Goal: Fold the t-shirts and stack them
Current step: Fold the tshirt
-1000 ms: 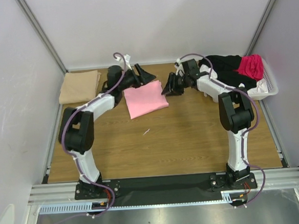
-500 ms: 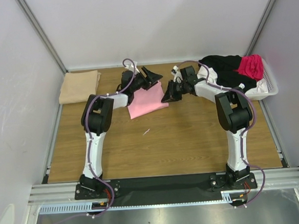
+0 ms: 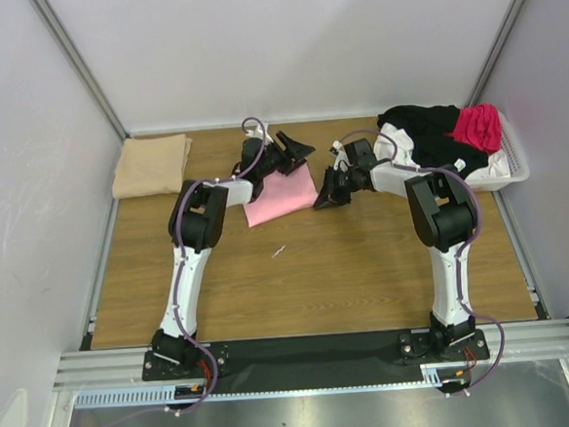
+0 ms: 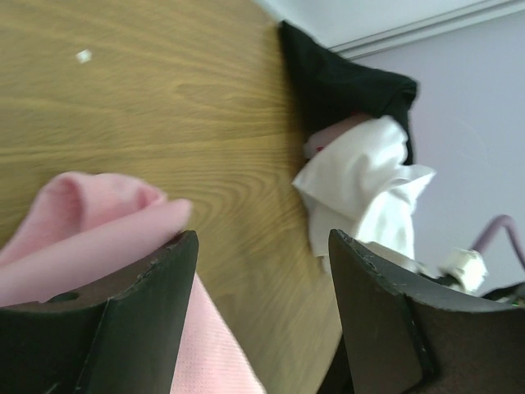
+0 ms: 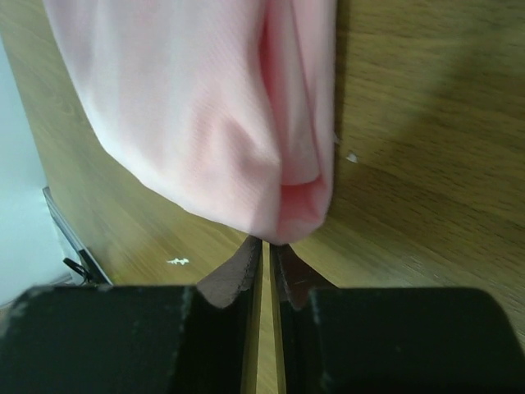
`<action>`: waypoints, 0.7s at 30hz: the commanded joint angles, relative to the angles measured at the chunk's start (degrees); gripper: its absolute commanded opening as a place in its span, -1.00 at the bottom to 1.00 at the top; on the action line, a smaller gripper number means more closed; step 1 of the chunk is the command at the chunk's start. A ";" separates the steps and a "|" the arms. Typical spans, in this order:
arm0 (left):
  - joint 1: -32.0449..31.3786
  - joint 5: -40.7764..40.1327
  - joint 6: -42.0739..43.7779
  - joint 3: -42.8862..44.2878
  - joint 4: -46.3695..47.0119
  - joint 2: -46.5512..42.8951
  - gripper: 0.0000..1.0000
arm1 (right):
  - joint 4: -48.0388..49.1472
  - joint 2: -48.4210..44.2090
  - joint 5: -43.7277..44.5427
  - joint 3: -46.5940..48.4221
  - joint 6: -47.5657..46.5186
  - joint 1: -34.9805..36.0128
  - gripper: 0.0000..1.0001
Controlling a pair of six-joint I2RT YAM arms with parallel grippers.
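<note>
Pink t-shirt: on worktop; folded corner at tips of near-closed right jaws, grip unclear; edge beside wide-open left jaws.

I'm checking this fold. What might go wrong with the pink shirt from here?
The right tool is closed at the very edge of the pink shirt, so it may have little or no cloth and slip. The left tool is open with the cloth beside one finger, so closing might miss.
</note>
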 commanded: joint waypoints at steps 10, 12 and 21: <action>0.53 2.84 4.75 7.43 -5.91 -2.04 0.42 | -3.35 -6.61 0.28 2.10 -2.21 -0.96 -0.78; 1.06 4.24 6.51 7.70 -6.89 -5.47 0.43 | -3.70 -8.02 0.46 3.68 -2.30 -0.96 -0.74; 4.22 -0.30 20.11 -5.47 -26.99 -26.11 0.47 | 2.97 -6.63 1.34 8.43 1.65 -0.70 -0.52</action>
